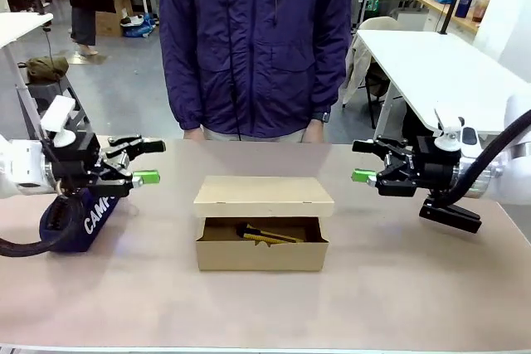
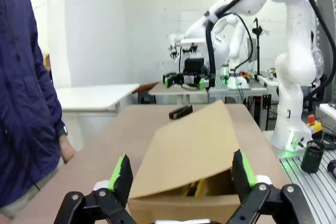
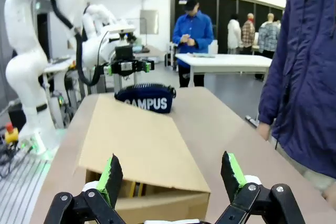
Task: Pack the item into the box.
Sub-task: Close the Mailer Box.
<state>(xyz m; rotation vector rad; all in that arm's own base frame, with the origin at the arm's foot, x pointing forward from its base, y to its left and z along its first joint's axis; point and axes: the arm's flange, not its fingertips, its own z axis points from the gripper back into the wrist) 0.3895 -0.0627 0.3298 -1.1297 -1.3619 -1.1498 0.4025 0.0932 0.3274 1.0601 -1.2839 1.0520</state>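
The brown cardboard box (image 1: 261, 242) sits at the table's middle, its flap lid (image 1: 264, 196) half lowered over the opening. Inside it lies the yellow utility knife (image 1: 267, 236), seen through the front gap; a sliver of yellow (image 2: 197, 187) also peeks out under the flap in the left wrist view, as does the knife (image 3: 131, 188) in the right wrist view. My left gripper (image 1: 149, 162) hovers open to the left of the box, holding nothing. My right gripper (image 1: 362, 162) hovers open to the right, also holding nothing. Both point at the box (image 2: 184, 182) (image 3: 147, 182) from the sides.
A navy "CAMPUS" pencil case (image 1: 79, 220) lies under my left arm. A black stapler (image 1: 450, 215) lies under my right arm. A person in a dark blue jacket (image 1: 253, 39) stands at the far edge, hands (image 1: 314, 132) hanging at the table's rim.
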